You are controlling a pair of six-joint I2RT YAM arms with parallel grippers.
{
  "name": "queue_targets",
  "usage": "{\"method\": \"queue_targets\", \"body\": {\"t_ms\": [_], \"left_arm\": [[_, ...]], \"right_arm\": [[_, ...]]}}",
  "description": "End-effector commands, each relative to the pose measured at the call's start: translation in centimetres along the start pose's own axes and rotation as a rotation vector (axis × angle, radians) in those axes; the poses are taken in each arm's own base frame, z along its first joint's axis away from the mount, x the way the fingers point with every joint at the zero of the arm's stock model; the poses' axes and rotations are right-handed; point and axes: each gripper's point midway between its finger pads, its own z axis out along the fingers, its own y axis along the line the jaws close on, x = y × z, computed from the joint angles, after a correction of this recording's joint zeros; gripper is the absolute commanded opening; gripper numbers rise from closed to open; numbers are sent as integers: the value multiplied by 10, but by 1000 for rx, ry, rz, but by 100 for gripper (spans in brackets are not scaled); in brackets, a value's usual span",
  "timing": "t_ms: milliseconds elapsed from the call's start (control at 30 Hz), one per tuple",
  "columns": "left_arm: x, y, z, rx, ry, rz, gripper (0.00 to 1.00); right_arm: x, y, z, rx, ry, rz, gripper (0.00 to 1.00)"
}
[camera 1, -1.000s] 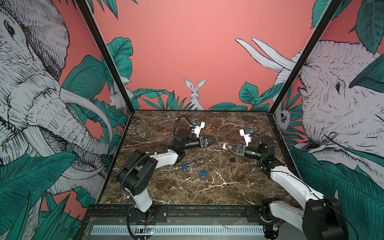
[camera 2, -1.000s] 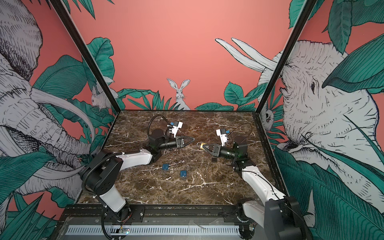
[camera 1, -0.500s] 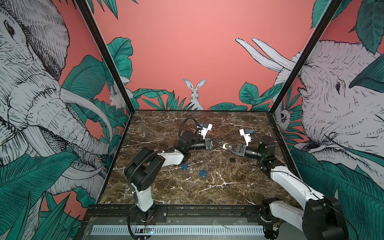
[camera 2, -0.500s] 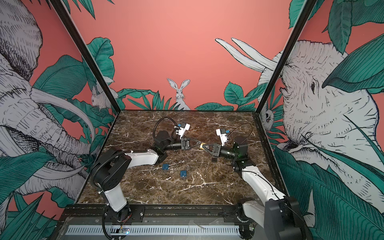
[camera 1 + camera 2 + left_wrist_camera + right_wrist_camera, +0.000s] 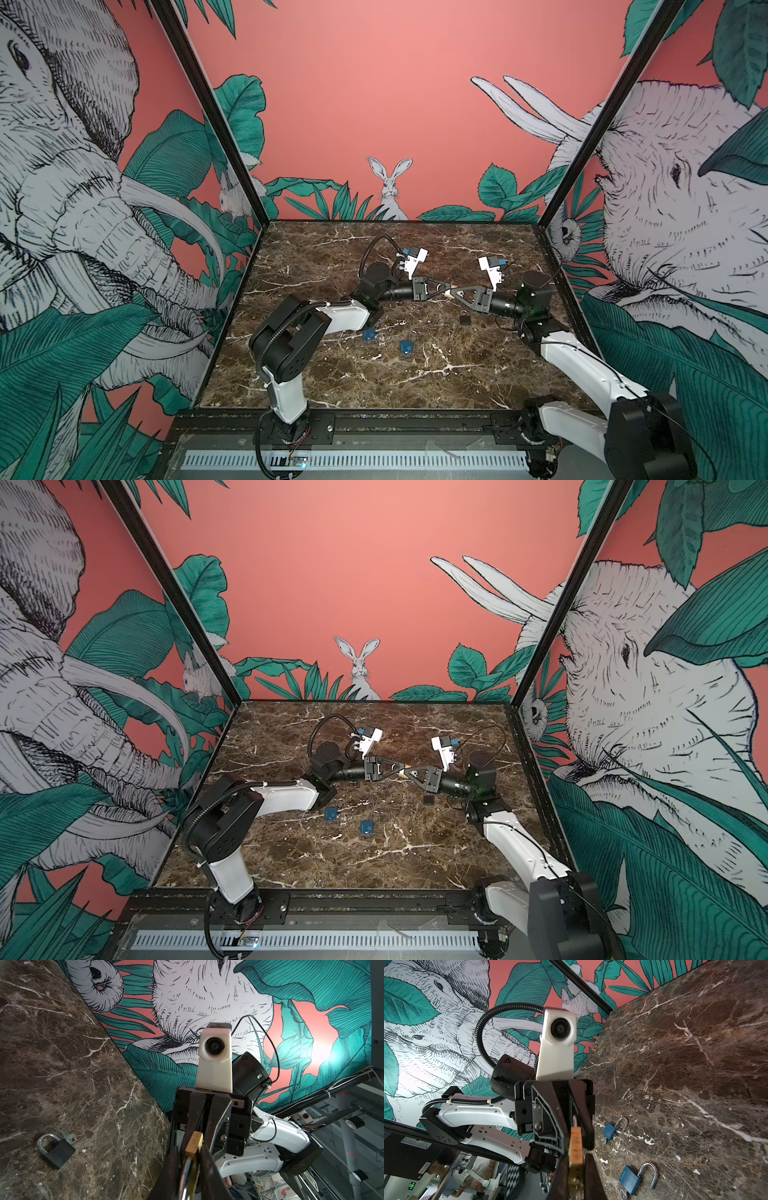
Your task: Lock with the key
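A small brass padlock (image 5: 449, 293) (image 5: 402, 773) hangs in mid-air over the middle of the marble table, held between both grippers. My right gripper (image 5: 576, 1167) (image 5: 452, 294) is shut on its brass body (image 5: 576, 1147). My left gripper (image 5: 190, 1159) (image 5: 445, 288) is shut on its silver shackle (image 5: 185, 1169), with the brass body (image 5: 194, 1142) just beyond its fingertips. The two grippers meet tip to tip. A blurred key stub (image 5: 578, 1189) seems to stick out of the padlock's base in the right wrist view.
A black padlock (image 5: 57, 1152) (image 5: 465, 319) lies with keys (image 5: 70, 1138) on the table below the right gripper. Two blue padlocks (image 5: 368, 334) (image 5: 406, 347) with open shackles lie nearer the front; they also show in the right wrist view (image 5: 610, 1130) (image 5: 630, 1180). Walls enclose three sides.
The left gripper has reached to the right, met the right gripper and shut on the brass padlock's shackle. The right gripper has kept its place and grip.
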Motion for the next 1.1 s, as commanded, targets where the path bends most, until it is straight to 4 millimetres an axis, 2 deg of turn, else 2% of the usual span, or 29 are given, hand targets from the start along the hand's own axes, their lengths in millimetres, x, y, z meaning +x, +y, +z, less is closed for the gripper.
{"method": "queue_targets", "body": {"t_ms": [0, 67, 100, 233, 300, 467, 600, 667, 767, 967, 1033, 1067], "left_arm": [[-5, -29, 5, 69, 2, 37, 0], [-6, -24, 4, 60, -14, 21, 0], [-7, -23, 3, 61, -25, 20, 0], [-9, -21, 1, 76, -58, 2, 0], [-10, -20, 0, 79, -68, -3, 0], [-11, -17, -2, 70, -78, -9, 0], [-11, -19, -3, 70, -78, -2, 0], [-11, -19, -3, 69, -72, -2, 0], [-12, -19, -2, 70, -67, 1, 0], [-8, -16, 0, 51, -39, -5, 0], [-7, -18, 0, 55, -30, -2, 12], [-7, -19, 0, 56, -28, -2, 15]], "right_arm": [[-17, 7, -1, 0, -53, -69, 0], [-17, 8, -2, 2, -59, -69, 14], [-17, 8, -2, 3, -60, -69, 16], [-15, 10, -3, -6, -66, -60, 16], [-14, 9, -3, -2, -66, -47, 22], [-15, 9, -5, 1, -79, -49, 26], [-17, 11, -5, -5, -84, -53, 21], [-19, 13, -4, -15, -90, -58, 10], [-21, 13, -3, -32, -99, -51, 0], [-22, 9, -1, -33, -109, -27, 0], [-23, 8, -1, -28, -114, -26, 0], [-23, 8, -2, -27, -117, -28, 0]]}}
